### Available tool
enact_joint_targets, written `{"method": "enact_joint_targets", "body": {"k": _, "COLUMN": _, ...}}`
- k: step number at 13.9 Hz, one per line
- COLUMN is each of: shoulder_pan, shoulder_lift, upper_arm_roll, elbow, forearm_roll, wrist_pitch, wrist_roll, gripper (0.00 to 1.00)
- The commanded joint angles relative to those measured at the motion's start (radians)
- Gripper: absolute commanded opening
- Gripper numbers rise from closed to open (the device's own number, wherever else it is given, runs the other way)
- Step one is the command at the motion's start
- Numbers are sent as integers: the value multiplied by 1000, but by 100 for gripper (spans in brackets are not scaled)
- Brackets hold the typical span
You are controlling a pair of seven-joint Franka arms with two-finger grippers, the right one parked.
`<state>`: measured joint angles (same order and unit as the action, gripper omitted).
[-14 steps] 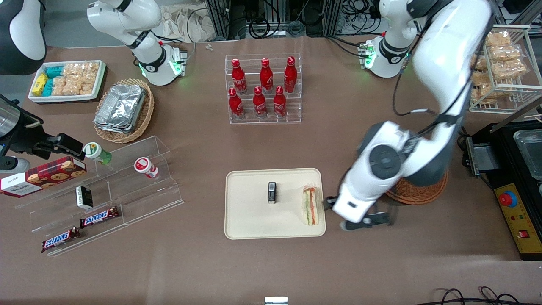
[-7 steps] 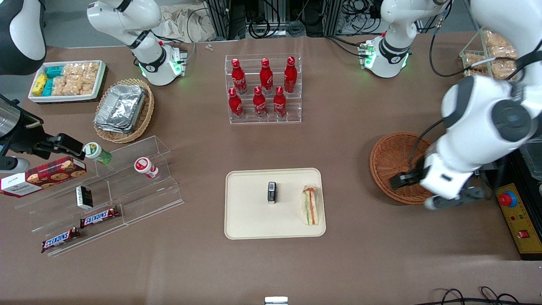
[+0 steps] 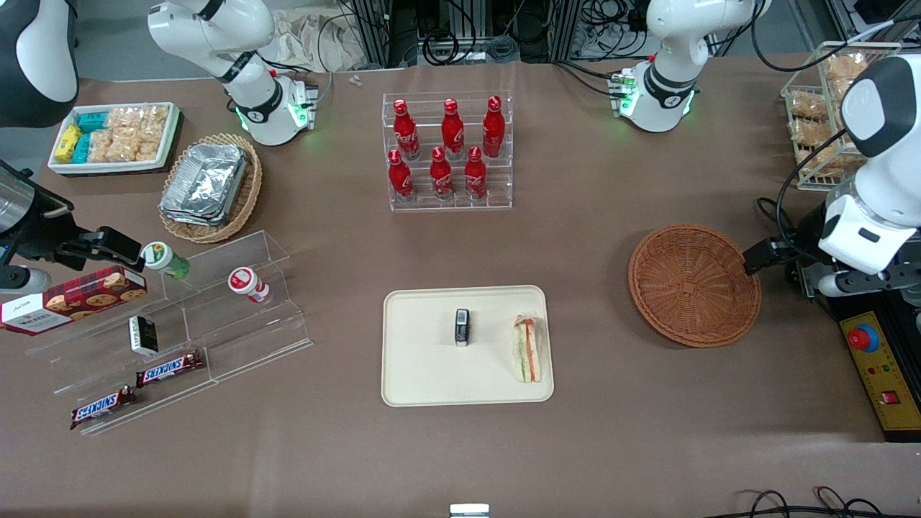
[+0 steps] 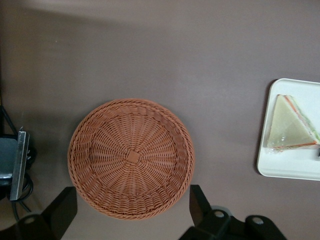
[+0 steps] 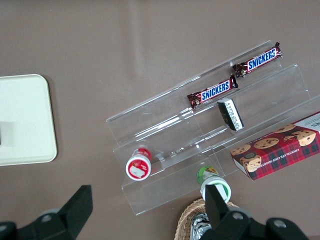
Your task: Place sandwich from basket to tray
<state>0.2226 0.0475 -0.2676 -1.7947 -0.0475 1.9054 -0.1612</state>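
Sandwich [image 3: 527,350] first: it stands on its edge on the cream tray [image 3: 424,381], in the lower middle of the front view. It sits at the edge of the tray that is closest to the working arm's end of the table. It is a wedge with white bread and orange and green stripes inside. In the left wrist view the sandwich [image 4: 291,124] shows its wide flat side, and the tray [image 4: 290,167] is only partly in the picture.

A small dark thing [image 3: 462,327] stands near the middle of the tray, a little apart from the sandwich.

The round red-brown basket [image 3: 694,285] sits on the brown table [image 3: 611,432], at the right of the front view, well apart from the tray. Nothing lies in it. From the wrist camera you can see the whole woven bottom of the basket [image 4: 131,158].

The gripper [image 3: 777,253] is at the far right of the front view, just beside the basket rim and up above the table. Its two black fingers [image 4: 200,202] are spread wide apart and hold nothing. In the wrist view the basket shows between them.

At the top middle of the front view, red bottles [image 3: 446,147] stand in a clear rack.
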Motion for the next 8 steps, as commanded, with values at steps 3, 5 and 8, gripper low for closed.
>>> {"method": "enact_joint_targets", "body": {"k": 3, "shoulder_pan": -40, "shoulder_lift": -28, "upper_arm_roll": -30, "elbow": -3, "forearm_roll": 35, "wrist_pitch": 20, "wrist_roll": 0, "gripper": 100}}
{"method": "enact_joint_targets", "body": {"k": 5, "shoulder_pan": -42, "shoulder_lift": 17, "upper_arm_roll": -31, "elbow": 98, "forearm_roll": 35, "wrist_pitch": -64, "wrist_roll": 11, "gripper": 100}}
{"method": "enact_joint_targets", "body": {"k": 8, "shoulder_pan": -40, "shoulder_lift": 78, "upper_arm_roll": -31, "elbow": 207, "forearm_roll": 28, "wrist_pitch": -173, "wrist_roll": 32, "gripper": 100}}
